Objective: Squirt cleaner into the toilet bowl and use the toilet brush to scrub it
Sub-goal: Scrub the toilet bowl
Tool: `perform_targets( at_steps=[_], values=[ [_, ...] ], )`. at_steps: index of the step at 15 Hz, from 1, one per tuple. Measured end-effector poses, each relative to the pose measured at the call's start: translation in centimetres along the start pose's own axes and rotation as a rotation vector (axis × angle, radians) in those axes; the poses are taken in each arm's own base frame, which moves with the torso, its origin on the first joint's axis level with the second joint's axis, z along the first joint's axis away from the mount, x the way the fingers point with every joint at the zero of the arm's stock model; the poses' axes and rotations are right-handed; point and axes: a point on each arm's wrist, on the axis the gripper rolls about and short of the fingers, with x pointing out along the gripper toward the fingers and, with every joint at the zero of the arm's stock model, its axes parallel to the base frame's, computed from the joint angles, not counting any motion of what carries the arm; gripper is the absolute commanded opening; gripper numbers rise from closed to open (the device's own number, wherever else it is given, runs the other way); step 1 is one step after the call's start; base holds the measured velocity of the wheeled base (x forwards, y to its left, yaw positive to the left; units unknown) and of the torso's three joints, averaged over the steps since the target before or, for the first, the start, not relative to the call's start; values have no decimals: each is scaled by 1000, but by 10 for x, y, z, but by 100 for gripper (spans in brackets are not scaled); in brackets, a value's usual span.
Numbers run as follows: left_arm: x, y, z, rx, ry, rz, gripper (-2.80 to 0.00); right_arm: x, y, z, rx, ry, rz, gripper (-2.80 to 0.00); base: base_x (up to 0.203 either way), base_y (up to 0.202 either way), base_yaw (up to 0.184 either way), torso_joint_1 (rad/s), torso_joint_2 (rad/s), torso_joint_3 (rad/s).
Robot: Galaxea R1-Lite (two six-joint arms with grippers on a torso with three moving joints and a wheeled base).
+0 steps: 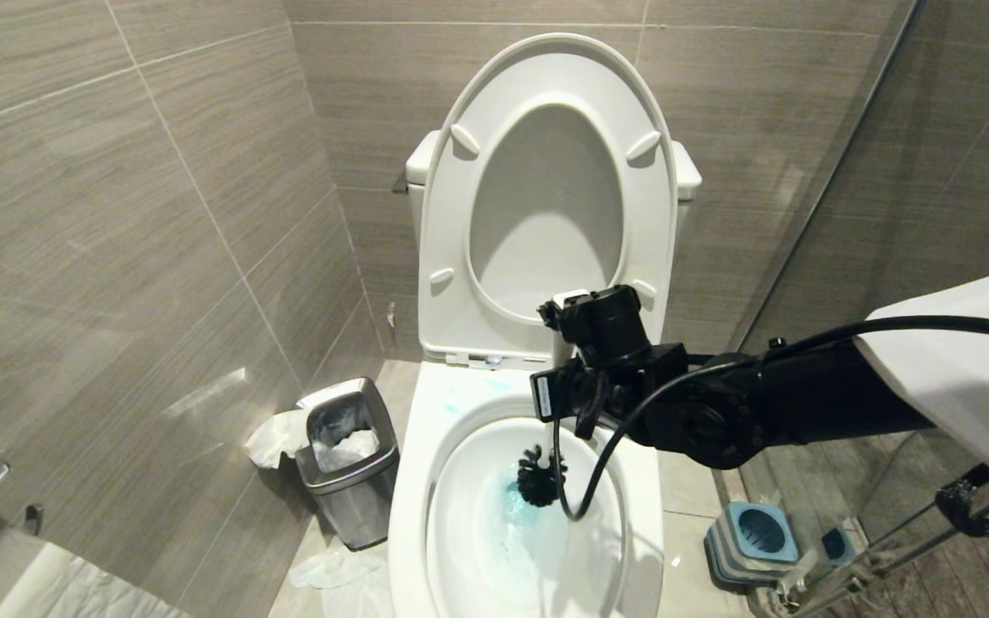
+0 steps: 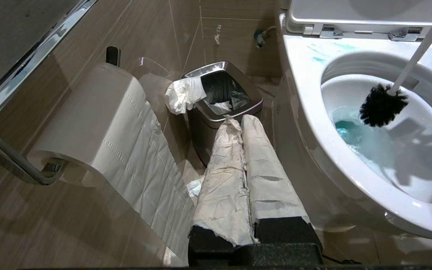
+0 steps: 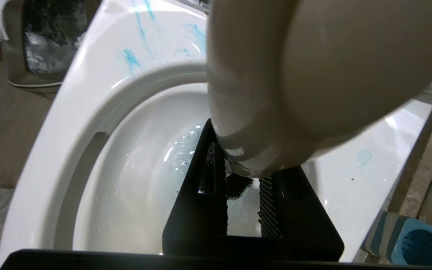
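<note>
1. The toilet bowl (image 1: 409,515) is a glossy white porcelain oval, seen from above, with its white seat and lid raised upright against the tank.
2. The cleaner (image 1: 512,502) is seen as turquoise-blue liquid pooled in the bowl's water, with pale blue smears on the rim near the hinges.
3. The toilet brush (image 2: 383,105) is tilted, its bushy black bristle head held inside the bowl just above the blue water, its white stick handle rising toward the hinges.
</note>
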Motion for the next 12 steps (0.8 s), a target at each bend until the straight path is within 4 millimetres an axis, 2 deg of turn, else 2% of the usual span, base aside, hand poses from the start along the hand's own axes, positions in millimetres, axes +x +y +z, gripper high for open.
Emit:
perform_targets(
  at_steps=[3,7,12],
  values=[
    [0,0,0,0,0,0,-280,18,1,-7,-17,16,-14,-280,0,0,0,0,0,0],
    [0,0,0,0,0,0,-280,40,-6,1,-22,-16,-40,-280,0,0,0,0,0,0],
    [0,0,0,0,0,0,-280,52,5,9,1,-58,-16,-280,0,0,0,0,0,0]
  ],
)
